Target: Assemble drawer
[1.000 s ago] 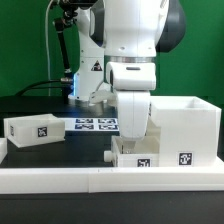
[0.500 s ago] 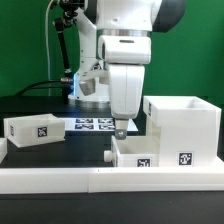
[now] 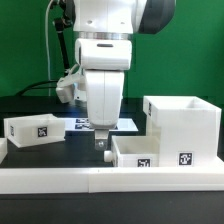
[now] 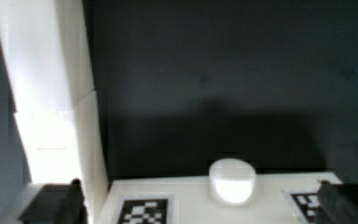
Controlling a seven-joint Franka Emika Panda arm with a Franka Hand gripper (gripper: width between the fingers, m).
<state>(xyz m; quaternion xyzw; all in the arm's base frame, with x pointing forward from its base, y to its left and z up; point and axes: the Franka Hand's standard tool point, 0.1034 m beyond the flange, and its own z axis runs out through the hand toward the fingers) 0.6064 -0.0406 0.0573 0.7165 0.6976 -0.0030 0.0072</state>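
The drawer's large hollow casing (image 3: 186, 124) stands at the exterior view's right. A small open-topped tray (image 3: 140, 151) with tags sits against its left front. A second small tray (image 3: 32, 130) lies at the far left. My gripper (image 3: 100, 142) hangs just left of the first tray, low over the black table, holding nothing. In the wrist view the gripper (image 4: 199, 201) is open, with its dark fingers (image 4: 51, 204) at the frame's corners. The first tray shows at the bottom of that view.
The long low white border rail (image 3: 100, 179) runs along the front and also shows in the wrist view (image 4: 51, 90). The marker board (image 3: 84, 124) lies behind my gripper; in the wrist view the tagged first tray (image 4: 146, 209) carries a small white rounded object (image 4: 233, 180).
The arm has swung toward the exterior view's left, from over the first tray to the bare table beside it. The trays and casing have not moved.
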